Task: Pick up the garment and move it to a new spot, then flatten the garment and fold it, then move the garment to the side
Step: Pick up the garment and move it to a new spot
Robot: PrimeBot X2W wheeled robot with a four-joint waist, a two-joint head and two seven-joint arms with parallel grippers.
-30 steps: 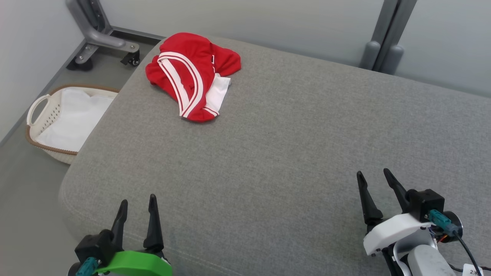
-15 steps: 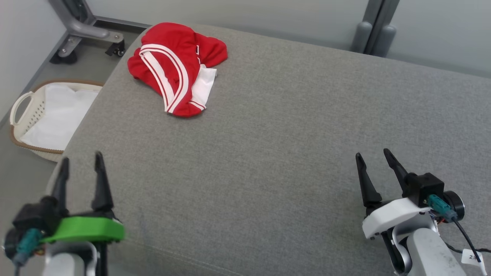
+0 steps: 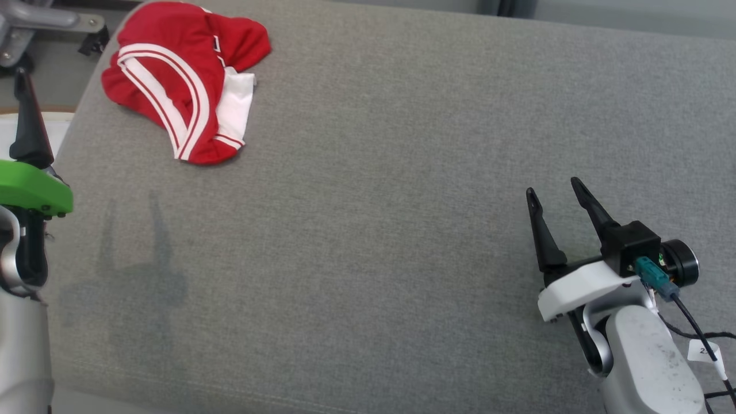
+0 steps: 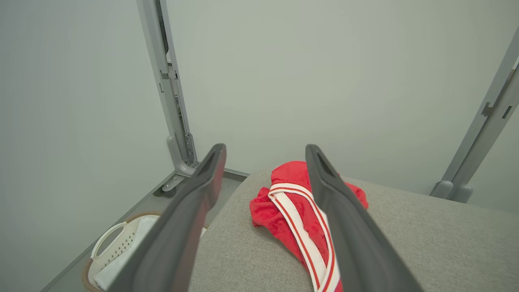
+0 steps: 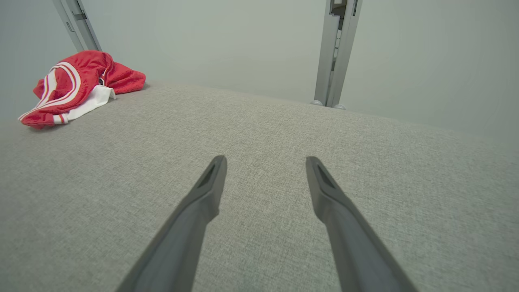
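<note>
Find the red garment [image 3: 184, 86] crumpled at the far left corner of the grey cushion [image 3: 402, 201]. Looks light, soft, limp; likely bunches and sags when lifted. Pinch a raised fold by the white stripes [image 3: 192, 109]. Note left gripper [image 4: 265, 150] and right gripper [image 3: 552, 187] both spread wide, empty.

Bare lab-like test room, grey upholstered cushion [image 3: 402, 172], pale plain walls [image 4: 284, 61]; metal frame posts [image 4: 167, 81], laundry basket [image 4: 121, 243]

Grey woven-fabric cushioned platform [image 5: 259, 121] runs under and ahead of the right fingers [image 5: 328, 202]. Plain pale grey wall [image 4: 304, 73] beyond the left fingers [image 4: 202, 190]. Grey metal upright post [image 4: 172, 105] just left of their tips. White perforated plastic basket [image 4: 115, 243] on grey floor [image 4: 164, 202], lower left.
</note>
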